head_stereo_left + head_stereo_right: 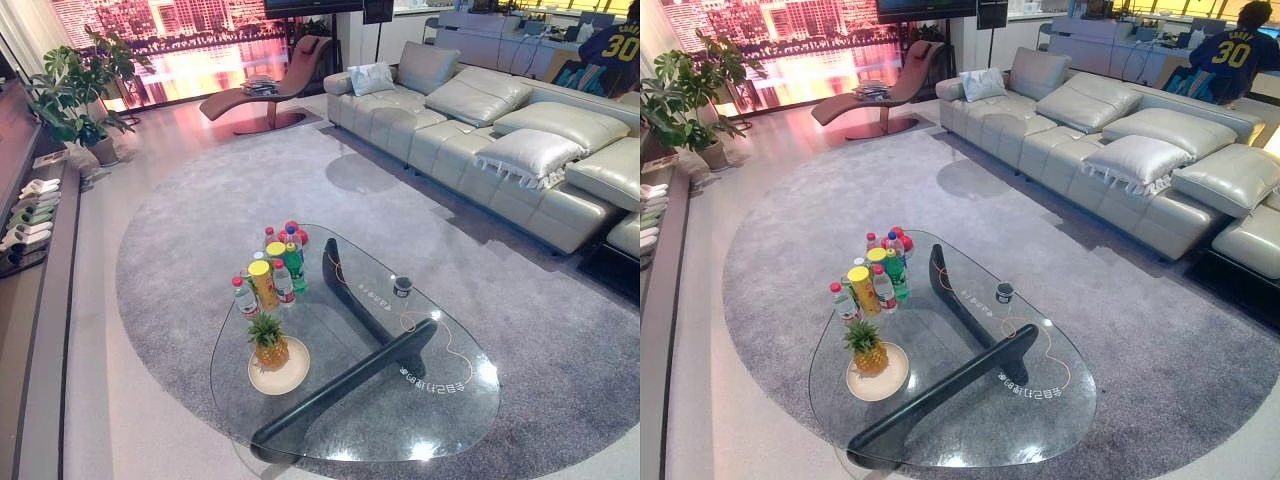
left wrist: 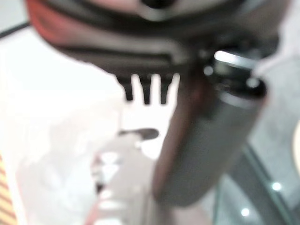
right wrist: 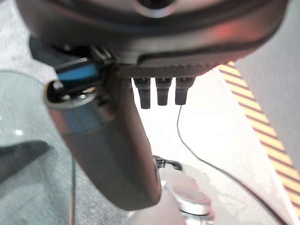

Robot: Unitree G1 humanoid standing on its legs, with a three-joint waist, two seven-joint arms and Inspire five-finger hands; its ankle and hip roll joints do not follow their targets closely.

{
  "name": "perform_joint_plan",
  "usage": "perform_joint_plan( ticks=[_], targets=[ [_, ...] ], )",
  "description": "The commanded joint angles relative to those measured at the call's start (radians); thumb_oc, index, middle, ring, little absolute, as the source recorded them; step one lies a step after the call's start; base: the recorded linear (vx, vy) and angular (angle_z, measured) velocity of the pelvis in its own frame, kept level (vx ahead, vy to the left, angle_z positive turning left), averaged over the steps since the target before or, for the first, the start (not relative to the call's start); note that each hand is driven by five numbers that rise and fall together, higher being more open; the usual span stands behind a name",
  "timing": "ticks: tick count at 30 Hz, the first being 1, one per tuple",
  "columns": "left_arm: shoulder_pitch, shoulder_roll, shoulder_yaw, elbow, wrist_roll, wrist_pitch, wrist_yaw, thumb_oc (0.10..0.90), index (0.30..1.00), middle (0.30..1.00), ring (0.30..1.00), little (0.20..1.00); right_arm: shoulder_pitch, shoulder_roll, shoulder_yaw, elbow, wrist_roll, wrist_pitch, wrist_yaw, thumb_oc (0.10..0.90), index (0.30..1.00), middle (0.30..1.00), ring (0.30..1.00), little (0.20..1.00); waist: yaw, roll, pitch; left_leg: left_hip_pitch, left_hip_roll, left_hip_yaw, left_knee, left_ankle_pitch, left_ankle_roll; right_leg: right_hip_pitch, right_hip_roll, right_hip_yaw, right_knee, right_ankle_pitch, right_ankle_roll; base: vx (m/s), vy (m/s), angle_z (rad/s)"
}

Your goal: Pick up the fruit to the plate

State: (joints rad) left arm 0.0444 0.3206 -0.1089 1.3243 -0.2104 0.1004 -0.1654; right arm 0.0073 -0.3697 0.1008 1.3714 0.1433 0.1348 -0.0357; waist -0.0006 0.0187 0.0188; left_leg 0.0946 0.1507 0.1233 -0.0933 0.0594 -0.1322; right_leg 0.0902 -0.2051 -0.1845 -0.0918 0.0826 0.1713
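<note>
One fruit: pineapple (image 1: 268,341) stands upright on the plate (image 1: 291,376), on the glass table (image 1: 440,420).
Bottles (image 1: 272,262): clustered just beyond the plate.
Left hand (image 2: 206,140): fingers straight, holding nothing.
Right hand (image 3: 108,140): fingers straight, holding nothing.

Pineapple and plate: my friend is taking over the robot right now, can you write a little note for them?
Left hand: hanging beside the glass table, fingers straight, holding nothing.
Right hand: the same, hanging open by the table's edge.
Pineapple: already standing upright on the plate, near the table's left edge, in front of the cluster of bottles.
Done: going by this, the fruit is on the plate.
Left: probably nothing; just check the pineapple stands steady.
</note>
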Motion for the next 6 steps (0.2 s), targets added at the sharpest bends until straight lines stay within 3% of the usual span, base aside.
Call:
perform_joint_plan(
  ticks=[1, 6],
  targets=[
    [-0.099, 0.026, -0.009, 0.066, 0.045, 0.020, -0.014, 0.800, 0.900, 0.900, 0.900, 0.900, -0.094, 0.010, 0.031, 0.054, -0.060, 0.018, 0.015, 0.800, 0.900, 0.900, 0.900, 0.900, 0.011, -0.019, 0.043, 0.037, 0.003, 0.008, 0.006, -0.057, 0.016, 0.027, -0.010, -0.005, 0.005, -0.018, 0.009, 0.00, 0.000, 0.00],
    [-0.103, 0.023, -0.012, 0.073, 0.064, 0.028, -0.039, 0.800, 0.900, 0.900, 0.900, 0.900, -0.096, 0.021, 0.052, 0.043, -0.068, 0.032, 0.032, 0.800, 0.900, 0.900, 0.900, 0.900, 0.009, -0.021, 0.044, 0.036, 0.005, 0.015, 0.006, -0.058, 0.015, 0.021, -0.014, -0.006, 0.005, -0.016, 0.011, 0.00, 0.000, 0.00]
  ],
)
